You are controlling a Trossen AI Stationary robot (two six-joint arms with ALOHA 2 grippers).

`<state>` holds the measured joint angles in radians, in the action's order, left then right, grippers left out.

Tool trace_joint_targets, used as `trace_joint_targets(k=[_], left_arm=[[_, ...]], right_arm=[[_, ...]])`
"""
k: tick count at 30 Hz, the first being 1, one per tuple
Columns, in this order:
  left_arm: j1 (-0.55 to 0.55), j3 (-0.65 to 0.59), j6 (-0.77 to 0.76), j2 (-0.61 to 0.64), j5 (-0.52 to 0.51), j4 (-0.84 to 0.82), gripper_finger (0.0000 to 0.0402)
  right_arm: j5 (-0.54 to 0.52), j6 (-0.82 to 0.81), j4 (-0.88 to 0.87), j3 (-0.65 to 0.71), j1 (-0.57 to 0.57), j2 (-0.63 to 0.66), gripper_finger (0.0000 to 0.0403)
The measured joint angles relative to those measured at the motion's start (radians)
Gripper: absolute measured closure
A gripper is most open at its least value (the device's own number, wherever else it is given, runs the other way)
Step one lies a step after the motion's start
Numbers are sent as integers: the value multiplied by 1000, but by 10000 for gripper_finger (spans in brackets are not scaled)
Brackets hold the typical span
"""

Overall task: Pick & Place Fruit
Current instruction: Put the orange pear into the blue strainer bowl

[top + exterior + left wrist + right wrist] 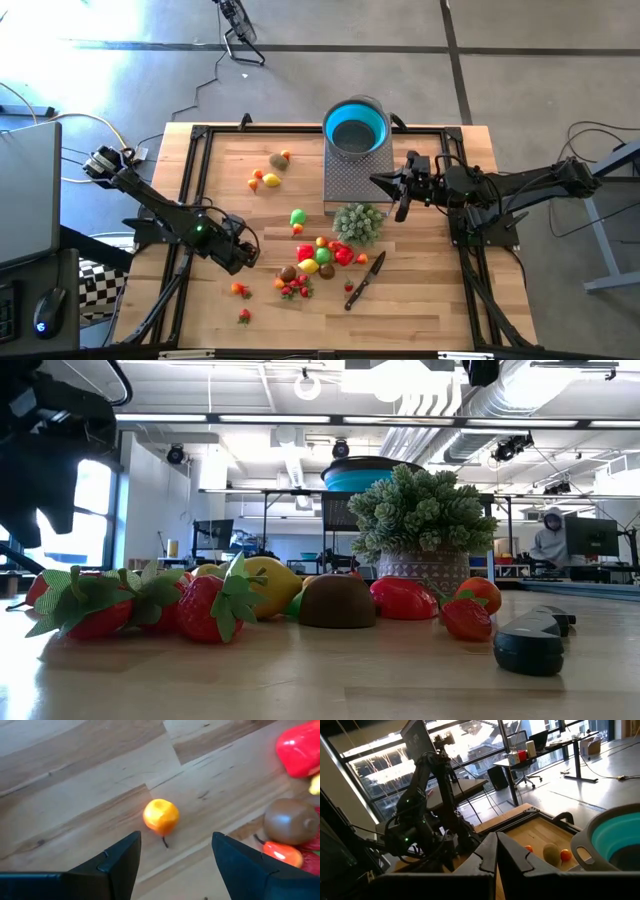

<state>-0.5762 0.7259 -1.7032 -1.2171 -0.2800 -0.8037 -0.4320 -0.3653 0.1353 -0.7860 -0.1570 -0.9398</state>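
1. Table (420, 310): a wooden top is seen, framed by black rails, with one arm mounted on each side.
2. Bowl (356, 128): blue, set on a grey perforated stand at the far edge of the table; no fruit can be made out in it from above. A pale green bushy plant (358, 222) stands between it and the main pile.
3. Fruit pile (318, 262): most pieces are clustered in the near middle, just beside a black-handled knife (366, 279). A smaller group (270, 172) lies toward the far left, and a few strays sit near the front edge.
4. Left gripper (243, 255): parked over the near-left of the table, beside the main pile, jaws open and nothing held.
5. Orange fruit (161, 816): in the left wrist view it lies on bare wood just ahead of the open fingers (117, 860), roughly centred between them but not yet inside. A brown fruit (290, 820) and a red one (299, 750) lie off to one side.
6. Right gripper (402, 200): held near the bowl and plant, jaws closed, empty; judged idle.
7. Step in hand, as judged: approach for a pick of the orange fruit by the left arm.
8. Next move calls for: a descent until the fingers straddle the fruit, closing, then a carry across to the bowl. A round piece may roll if nudged by one finger first.
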Motion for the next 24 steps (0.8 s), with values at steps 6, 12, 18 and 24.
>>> trace_joint_targets(k=[6,12,18,24], left_arm=[[0,-39,0,0,-3,8,162],[0,-86,22,0,-18,113,162],[0,-102,23,-29,-40,123,162],[0,-102,23,-95,-39,157,162]], right_arm=[[-8,0,-7,0,0,0,401],[-12,0,-7,0,0,0,401],[-12,0,-12,0,0,0,401],[-12,0,-12,0,0,0,401]])
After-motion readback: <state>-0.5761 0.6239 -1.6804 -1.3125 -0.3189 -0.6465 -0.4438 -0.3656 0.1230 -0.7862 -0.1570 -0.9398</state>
